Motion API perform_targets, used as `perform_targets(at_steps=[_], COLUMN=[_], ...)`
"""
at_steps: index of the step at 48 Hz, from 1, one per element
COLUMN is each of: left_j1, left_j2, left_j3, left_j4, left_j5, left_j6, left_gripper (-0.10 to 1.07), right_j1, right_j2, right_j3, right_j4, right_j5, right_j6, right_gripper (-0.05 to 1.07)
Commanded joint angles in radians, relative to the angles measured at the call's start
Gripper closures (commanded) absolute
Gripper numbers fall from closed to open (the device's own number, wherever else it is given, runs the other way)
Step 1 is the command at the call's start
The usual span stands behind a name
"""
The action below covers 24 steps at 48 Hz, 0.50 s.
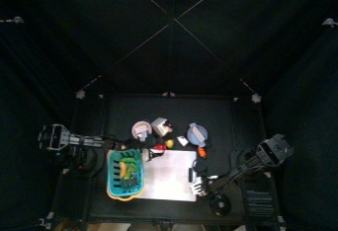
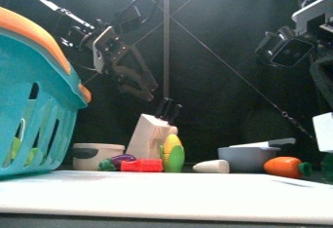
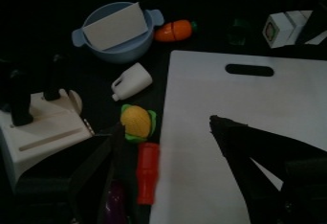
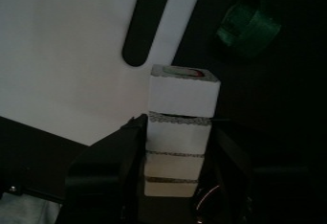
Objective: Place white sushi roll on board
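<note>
In the top view the left arm comes in from the left and its tool [image 1: 117,156] hangs above the board's back corner beside the teal basket [image 1: 125,179]; the left wrist view shows its jaws spread apart, gripping nothing. Just right of the basket, the white board [image 1: 169,183] lies flat on the black worktop [image 1: 179,105]. Behind the board lie a knife block [image 3: 38,137], a corn cob [image 3: 137,121], a red piece [image 3: 149,171], a white bottle [image 3: 132,79], a grey pot [image 3: 118,28] and a carrot [image 3: 178,30]. At the right, the right tool [image 4: 177,161] is clenched on a white box [image 4: 179,123] beside the board's edge.
</note>
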Motion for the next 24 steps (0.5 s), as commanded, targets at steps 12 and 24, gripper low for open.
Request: perform_targets(at_steps=[12, 24], left_j1=[0.002, -0.002], left_j2=[-0.179, -0.259], left_j3=[0.098, 0.170], left_j4=[0.008, -0.006], left_j5=[-0.146, -0.258], left_j6=[0.003, 0.000], left_gripper=[-0.06, -0.06], right_j1=[-0.038, -0.137], right_j2=[-0.061, -0.021], right_j3=[-0.094, -0.137], right_j4=[-0.110, -0.183], right_j5=[-0.006, -0.067], right_j6=[0.008, 0.008], right_gripper=[0.38, 0.37])
